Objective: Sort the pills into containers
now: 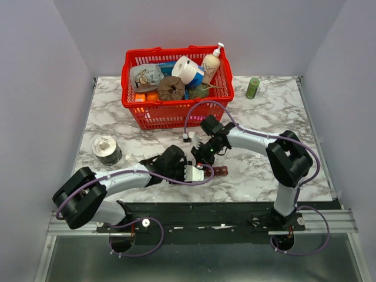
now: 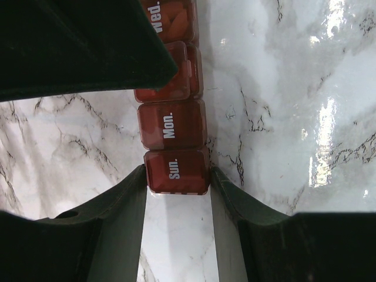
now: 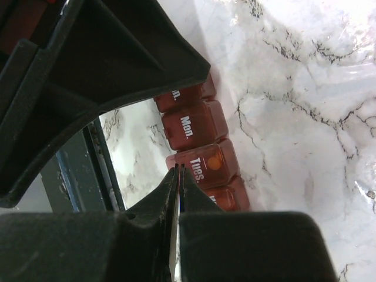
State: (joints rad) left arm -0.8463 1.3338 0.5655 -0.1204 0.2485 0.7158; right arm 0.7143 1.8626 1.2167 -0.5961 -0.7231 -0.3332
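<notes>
The containers are a dark red-brown strip of lidded day compartments (image 2: 171, 126) lying on the marble table. My left gripper (image 2: 178, 176) is shut on its "Sun." end, one finger against each side. In the top view only the strip's far end (image 1: 220, 171) shows, right of my left gripper (image 1: 200, 172). My right gripper (image 3: 180, 168) is shut, with its tips at the edge of the "Tues." compartment (image 3: 205, 164). An orange pill (image 3: 215, 161) lies in that compartment. In the top view my right gripper (image 1: 207, 155) hangs over the strip.
A red mesh basket (image 1: 147, 111) full of household items stands at the back centre. A small green bottle (image 1: 252, 88) is at the back right. A grey round tin (image 1: 106, 149) sits at the left. The table's front rail (image 3: 88, 176) is close to the strip.
</notes>
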